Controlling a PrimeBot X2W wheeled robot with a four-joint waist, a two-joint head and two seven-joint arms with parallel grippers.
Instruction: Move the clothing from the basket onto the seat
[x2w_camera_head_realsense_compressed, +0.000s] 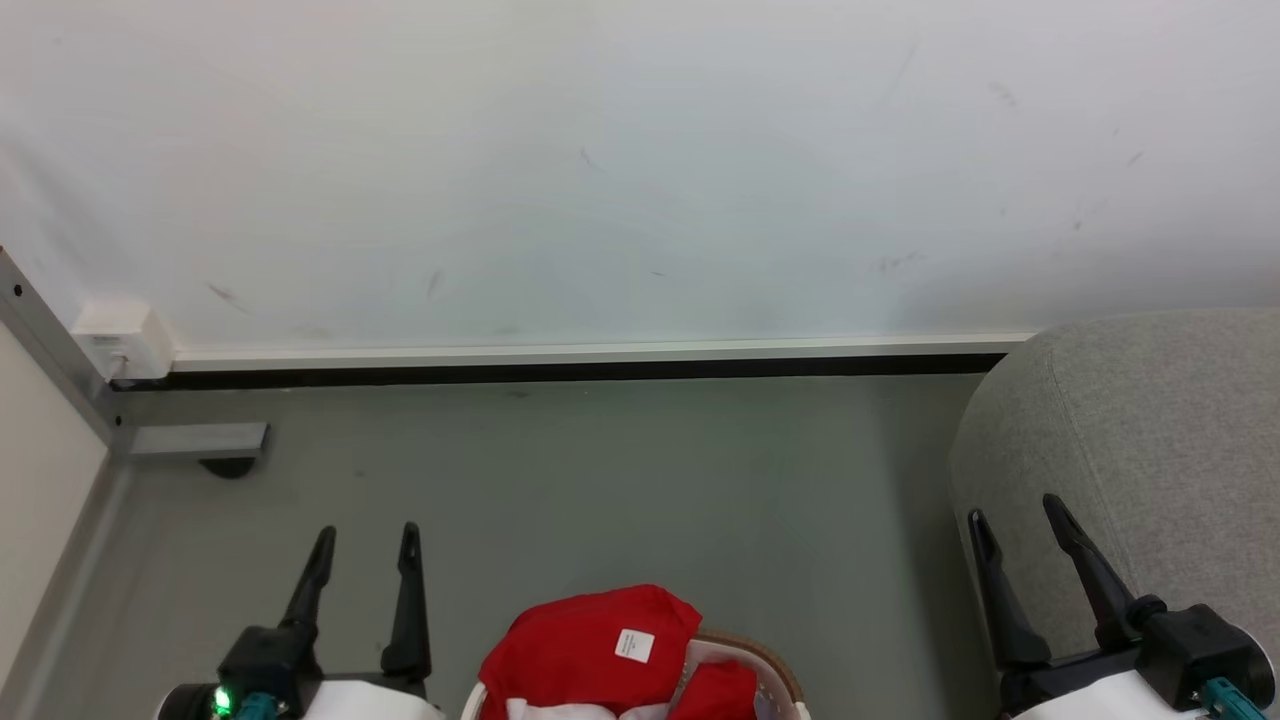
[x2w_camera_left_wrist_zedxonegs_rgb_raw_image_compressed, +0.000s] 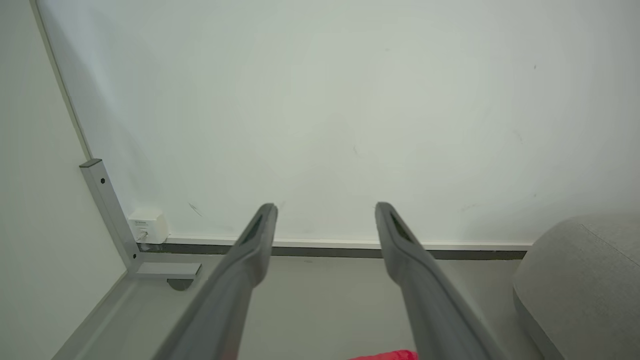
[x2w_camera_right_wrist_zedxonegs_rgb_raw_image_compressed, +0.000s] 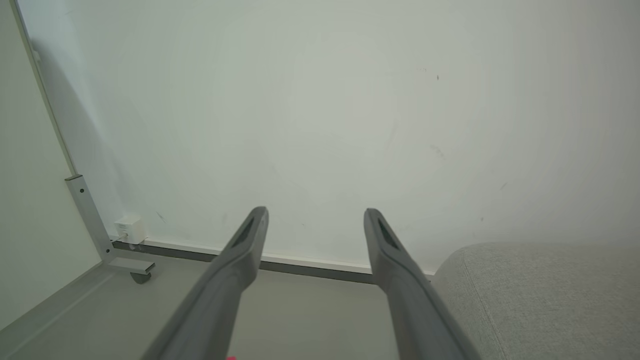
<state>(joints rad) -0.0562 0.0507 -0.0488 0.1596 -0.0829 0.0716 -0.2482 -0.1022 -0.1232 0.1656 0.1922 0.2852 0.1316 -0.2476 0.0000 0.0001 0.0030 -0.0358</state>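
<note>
- Bright red jersey with a white tag (x2w_camera_head_realsense_compressed: 590, 645) lies heaped in the white holed plastic basket with a brown rim (x2w_camera_head_realsense_compressed: 775, 665), low between the two grippers and nearer the robot than their fingertips; it has no clear long axis.
- Left gripper (x2w_camera_head_realsense_compressed: 367, 533) is the nearer one; the right gripper (x2w_camera_head_realsense_compressed: 1016, 512) hangs by the large light grey upholstered seat (x2w_camera_head_realsense_compressed: 1150, 420).
- Both have their fingers spread, holding and touching nothing.

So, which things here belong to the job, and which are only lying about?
For the job: red jersey, white laundry basket, grey seat.
Only lying about: white wall box, grey metal frame foot.
</note>
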